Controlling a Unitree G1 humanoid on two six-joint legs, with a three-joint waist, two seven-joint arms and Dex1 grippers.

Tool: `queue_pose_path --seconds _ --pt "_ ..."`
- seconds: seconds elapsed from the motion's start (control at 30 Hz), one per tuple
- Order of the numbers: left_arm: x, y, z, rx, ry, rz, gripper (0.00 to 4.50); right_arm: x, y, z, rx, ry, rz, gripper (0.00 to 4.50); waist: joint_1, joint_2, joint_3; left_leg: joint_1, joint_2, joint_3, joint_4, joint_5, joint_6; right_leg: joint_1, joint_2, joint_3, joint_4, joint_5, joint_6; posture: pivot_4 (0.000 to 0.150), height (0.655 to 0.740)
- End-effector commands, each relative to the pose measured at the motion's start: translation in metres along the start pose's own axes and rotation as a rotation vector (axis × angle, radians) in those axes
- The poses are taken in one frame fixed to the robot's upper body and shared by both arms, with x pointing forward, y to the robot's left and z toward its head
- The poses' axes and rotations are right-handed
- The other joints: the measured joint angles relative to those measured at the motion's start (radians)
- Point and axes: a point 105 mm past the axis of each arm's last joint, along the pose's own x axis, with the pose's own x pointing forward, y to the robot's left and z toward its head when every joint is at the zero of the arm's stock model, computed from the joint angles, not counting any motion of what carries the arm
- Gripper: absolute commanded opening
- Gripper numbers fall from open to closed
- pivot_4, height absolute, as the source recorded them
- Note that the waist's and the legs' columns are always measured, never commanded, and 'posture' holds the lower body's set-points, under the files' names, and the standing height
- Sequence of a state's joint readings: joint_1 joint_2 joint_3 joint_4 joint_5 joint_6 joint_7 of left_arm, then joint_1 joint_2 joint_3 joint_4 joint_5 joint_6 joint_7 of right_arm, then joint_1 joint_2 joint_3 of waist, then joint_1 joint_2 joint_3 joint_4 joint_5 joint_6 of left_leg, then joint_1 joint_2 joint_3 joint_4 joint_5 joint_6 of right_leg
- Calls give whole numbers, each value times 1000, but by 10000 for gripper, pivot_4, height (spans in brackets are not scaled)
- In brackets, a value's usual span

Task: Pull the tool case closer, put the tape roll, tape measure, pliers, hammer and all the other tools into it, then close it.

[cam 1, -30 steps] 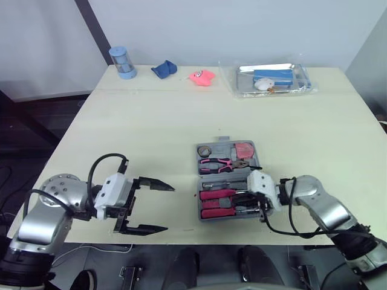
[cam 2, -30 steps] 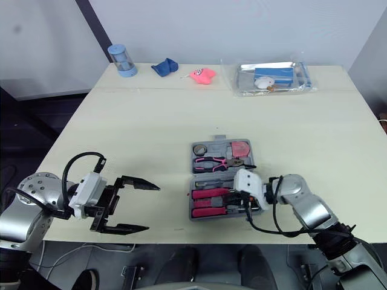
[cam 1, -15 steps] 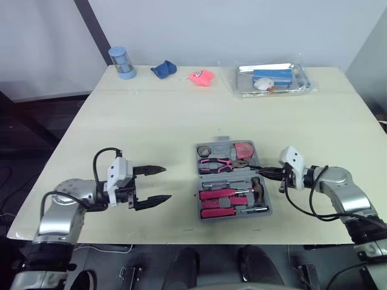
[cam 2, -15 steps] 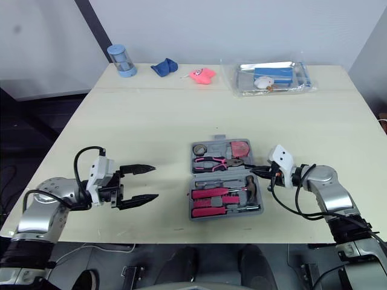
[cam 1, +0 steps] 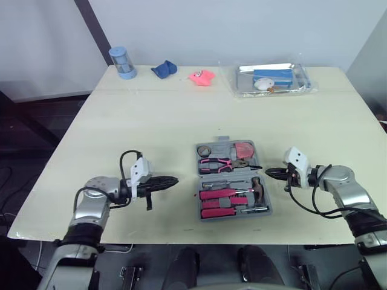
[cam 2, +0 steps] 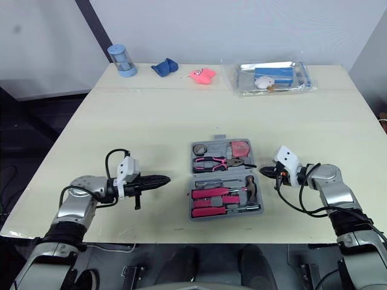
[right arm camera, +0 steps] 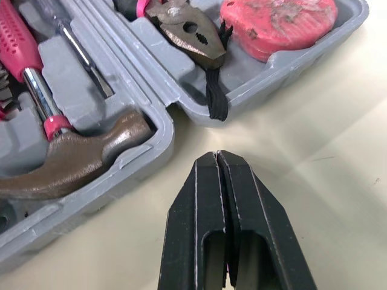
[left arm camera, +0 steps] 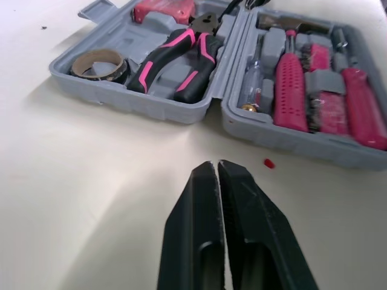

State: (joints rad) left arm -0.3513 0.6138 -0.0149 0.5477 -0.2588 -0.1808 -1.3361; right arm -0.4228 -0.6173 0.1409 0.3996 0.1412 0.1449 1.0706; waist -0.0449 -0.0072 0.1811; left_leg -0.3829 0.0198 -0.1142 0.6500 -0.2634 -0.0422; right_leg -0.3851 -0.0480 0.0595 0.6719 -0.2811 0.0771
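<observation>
The left gripper (cam 1: pixel 172 179), fingers pressed together on nothing, lies low over the table (cam 1: pixel 151 121). The open tool case (left arm camera: pixel 151 104) sits just ahead of its tips, holding the tape roll (left arm camera: pixel 97 62), pliers (left arm camera: pixel 175 60), tape measure (right arm camera: pixel 275 24) and hammer (right arm camera: pixel 72 163). The right gripper (right arm camera: pixel 216 154), likewise pressed together and empty, points at the case's hinge, close before it.

Your grey tool case (left arm camera: pixel 151 104) lies open and flat. Its far half holds the tape roll (left arm camera: pixel 97 63), pliers (left arm camera: pixel 175 60) and pink tape measure (right arm camera: pixel 278 21). The near half holds the hammer (right arm camera: pixel 72 163) and pink-handled tools (left arm camera: pixel 290 84).
</observation>
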Motion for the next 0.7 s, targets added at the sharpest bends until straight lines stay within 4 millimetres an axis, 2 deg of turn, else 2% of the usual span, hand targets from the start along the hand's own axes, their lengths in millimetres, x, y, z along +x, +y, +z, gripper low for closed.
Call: queue_pose_path --seconds 0.03,0.33,0.7 --pt "10 5 -2 22 15 -13 1054 1 -4 12 -39 -30 -6 0 0 0 0 0 0 0 0 0 0 0 0 0 0 0 0 1500 7400" --pt "29 7 -9 15 48 -37 1054 16 0 15 -43 -41 23 0 -3 0 0 0 0 0 1 0 0 0 0 0 1 0 0 1500 7400" --pt "49 6 -12 -12 54 -53 1054 20 6 11 -43 -18 50 0 -2 0 0 0 -1 0 1 0 0 0 0 0 2 0 0 1500 7400"
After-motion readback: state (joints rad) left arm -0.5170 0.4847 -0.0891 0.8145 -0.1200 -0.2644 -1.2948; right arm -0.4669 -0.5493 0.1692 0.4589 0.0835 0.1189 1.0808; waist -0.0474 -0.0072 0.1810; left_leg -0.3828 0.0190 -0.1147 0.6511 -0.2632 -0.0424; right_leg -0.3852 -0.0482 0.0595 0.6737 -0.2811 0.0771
